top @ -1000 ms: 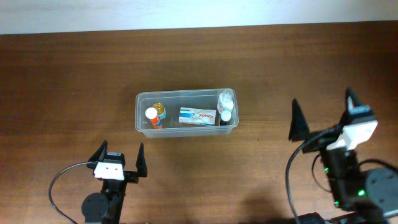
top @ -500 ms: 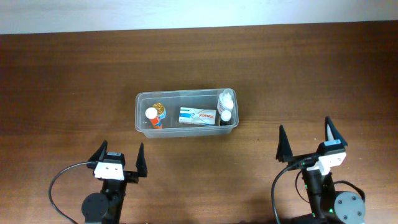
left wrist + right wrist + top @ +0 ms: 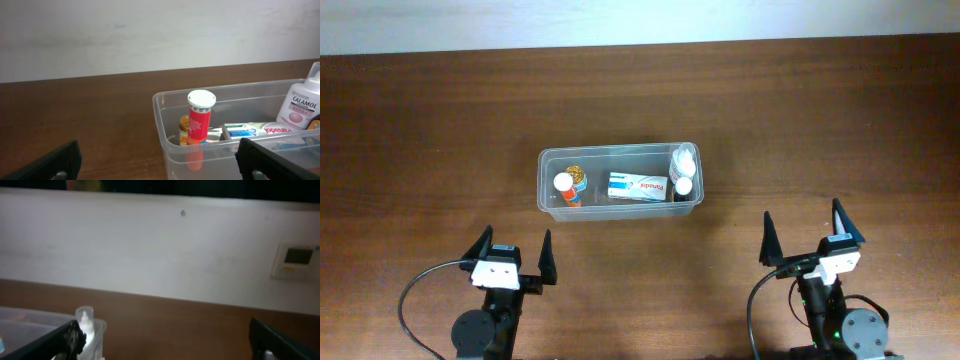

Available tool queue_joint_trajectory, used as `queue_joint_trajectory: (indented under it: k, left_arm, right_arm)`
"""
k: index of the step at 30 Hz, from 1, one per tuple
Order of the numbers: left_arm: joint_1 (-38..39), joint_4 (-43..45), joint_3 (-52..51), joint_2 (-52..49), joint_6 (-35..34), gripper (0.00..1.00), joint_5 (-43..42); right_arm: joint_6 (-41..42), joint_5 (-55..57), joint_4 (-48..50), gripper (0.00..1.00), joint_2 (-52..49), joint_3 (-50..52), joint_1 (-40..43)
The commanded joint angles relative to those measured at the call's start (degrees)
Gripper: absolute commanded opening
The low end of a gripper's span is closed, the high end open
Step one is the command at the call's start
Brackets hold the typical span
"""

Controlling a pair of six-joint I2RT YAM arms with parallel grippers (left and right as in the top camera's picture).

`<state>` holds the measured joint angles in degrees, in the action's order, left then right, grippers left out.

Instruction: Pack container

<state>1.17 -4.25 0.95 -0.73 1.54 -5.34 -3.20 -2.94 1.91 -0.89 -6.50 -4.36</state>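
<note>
The clear plastic container (image 3: pixel 548 160) stands in the middle of the table. Inside are an orange tube with a white cap (image 3: pixel 564 187), a small amber jar (image 3: pixel 578 175), a white and blue box (image 3: pixel 638 186) and a white bottle and a dark bottle with a white cap at the right end. The left wrist view shows the container (image 3: pixel 165 135), the tube (image 3: pixel 199 120) and a Calamol bottle (image 3: pixel 302 102). My left gripper (image 3: pixel 510 250) is open and empty in front of the container. My right gripper (image 3: pixel 806 232) is open and empty at the front right. The right wrist view shows a bottle top (image 3: pixel 85 320).
The dark wooden table (image 3: pixel 800 110) ends at a white wall at the back. A wall panel (image 3: pixel 295 260) shows in the right wrist view. Cables (image 3: pixel 415 300) run beside each arm base at the front edge.
My right gripper has pulled back and down to the front edge of the table, fingers still open. The left arm and the container's contents have not moved.
</note>
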Motion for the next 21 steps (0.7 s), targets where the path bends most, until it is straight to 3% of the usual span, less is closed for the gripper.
queue_joint_trajectory:
  k: [1,15,21]
  left_arm:
    - [0.22,0.11,-0.46,0.44,0.90,0.99,0.42]
    - [0.22,0.11,-0.46,0.44,0.90,0.99,0.42]
    - [0.22,0.11,-0.46,0.44,0.87,0.99,0.42]
  right_arm:
    - [0.22,-2.36,1.88,0.98,0.70,3.17,0.42]
    - [0.20,-2.86,0.17,0.98,0.70,6.19,0.42]
    - [-0.09,-3.96,-5.97,0.98,0.70,6.19,0.42]
